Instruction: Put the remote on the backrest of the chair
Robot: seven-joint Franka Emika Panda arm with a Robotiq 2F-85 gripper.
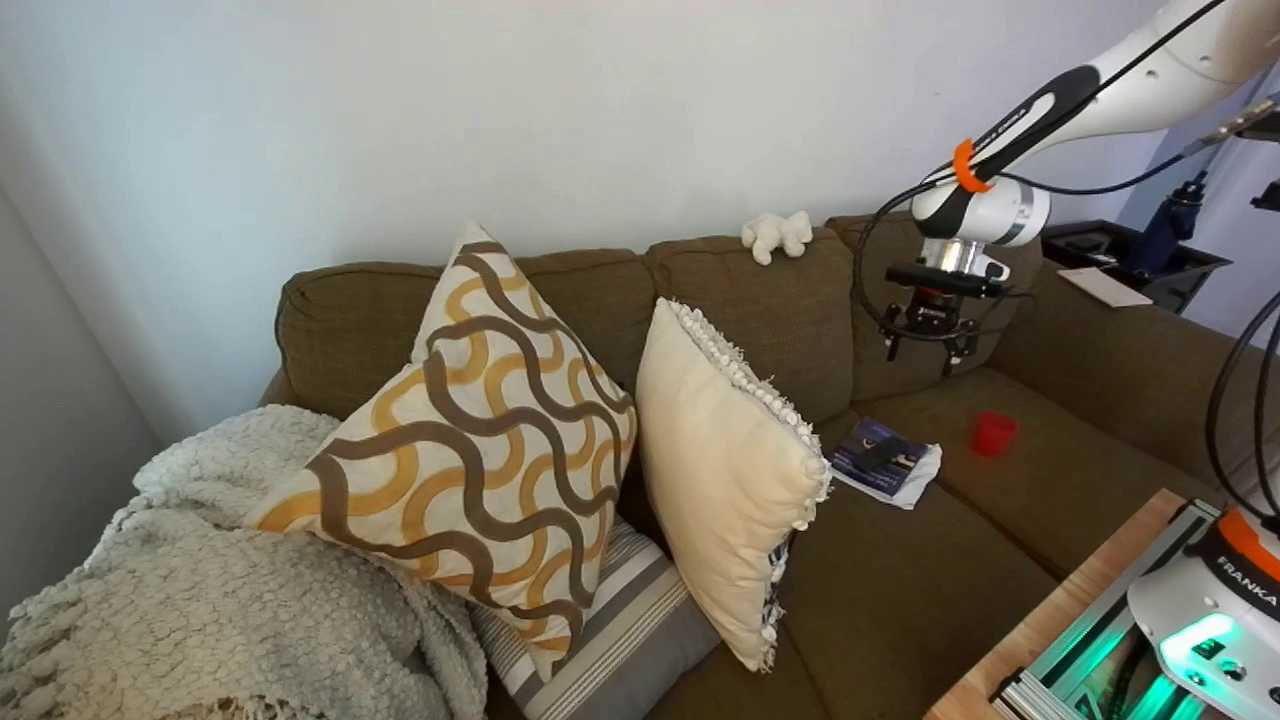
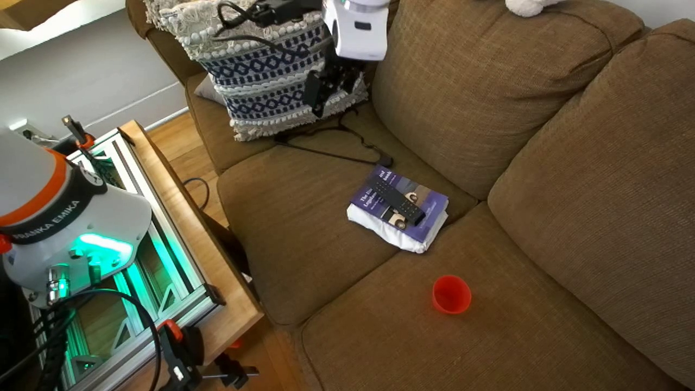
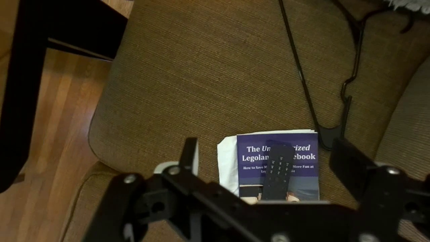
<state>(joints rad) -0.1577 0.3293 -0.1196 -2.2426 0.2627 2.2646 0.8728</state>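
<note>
Closest to the wrist camera hangs your gripper [image 3: 264, 144], black and angular, its two sides spread wide apart. Between them in that view you see the remote [image 3: 278, 174], a slim black bar with rows of small pale-marked buttons, lying aslant on a smooth purple book [image 3: 253, 164]. A white, crumpled layer [image 3: 228, 164] pokes out beneath the book, and both rest on the coarse olive-brown weave of the sofa [image 3: 201, 84]. Counted from the remote in an exterior view, the padded backrest [image 2: 445, 98] rises at one o'clock, a thin black hanger [image 2: 384, 160] lies between ten and eleven, and a round red cup [image 2: 452, 295] stands at five, mouth up, its inner wall showing. Again from the remote, in an exterior view, you find a fluffy white toy [image 1: 777, 237] atop the backrest at eleven and a dark rimmed tray [image 1: 1200, 265] at two, its contents too dim to name.
</note>
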